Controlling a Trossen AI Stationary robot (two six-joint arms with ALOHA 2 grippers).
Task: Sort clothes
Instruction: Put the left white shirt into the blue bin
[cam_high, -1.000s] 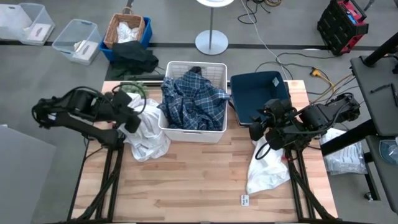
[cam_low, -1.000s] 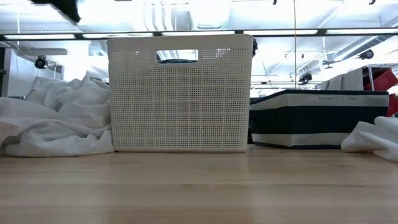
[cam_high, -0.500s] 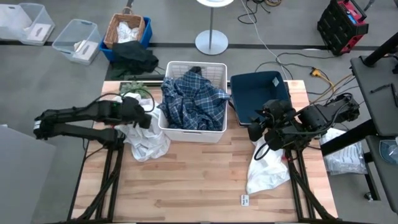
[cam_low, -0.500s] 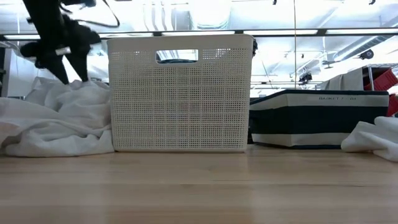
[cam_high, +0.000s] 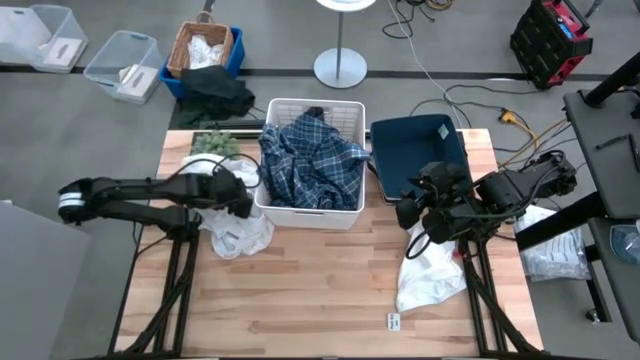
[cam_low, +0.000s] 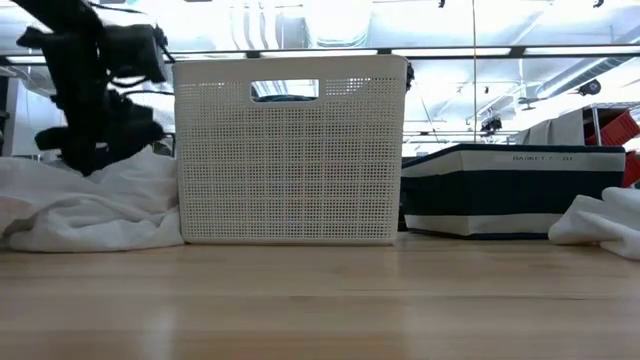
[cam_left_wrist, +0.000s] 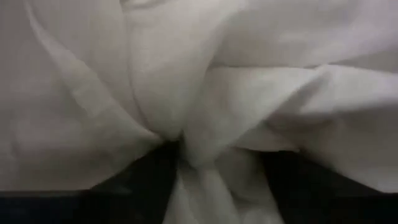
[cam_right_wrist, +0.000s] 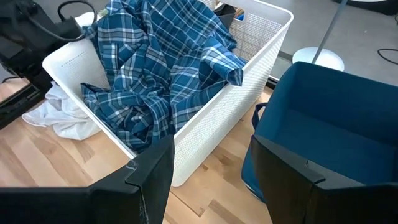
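A blue-and-white plaid shirt (cam_high: 310, 160) fills the white basket (cam_high: 345, 212) at the middle of the table. Left of the basket a pile of white clothes (cam_high: 240, 228) lies on the table. My left gripper (cam_high: 238, 193) is down in that pile, open, with a bunch of white cloth (cam_left_wrist: 196, 180) between its fingers. Another white garment (cam_high: 430, 270) lies at the right. My right gripper (cam_high: 408, 212) hovers open above its far end, with nothing between its fingers (cam_right_wrist: 211, 149). In the low view my left gripper (cam_low: 95, 135) stands at the top of the white pile (cam_low: 90, 205). My left gripper comes from above, slanting toward the basket, and its fingers (cam_left_wrist: 146, 180) are sunk into the white garment at the top of the pile. A puckered fold (cam_left_wrist: 177, 140) stands between them. The garment rests on the table and leans against the basket's left wall.
A navy bin (cam_high: 415, 150) stands right of the basket at the far edge. A small green plant (cam_high: 210, 143) sits at the far left corner. The near half of the wooden table (cam_high: 320, 290) is bare wood.
My left gripper has gone down and toward the basket, from above the white pile into its top. The cloth there has bunched up around the fingers.
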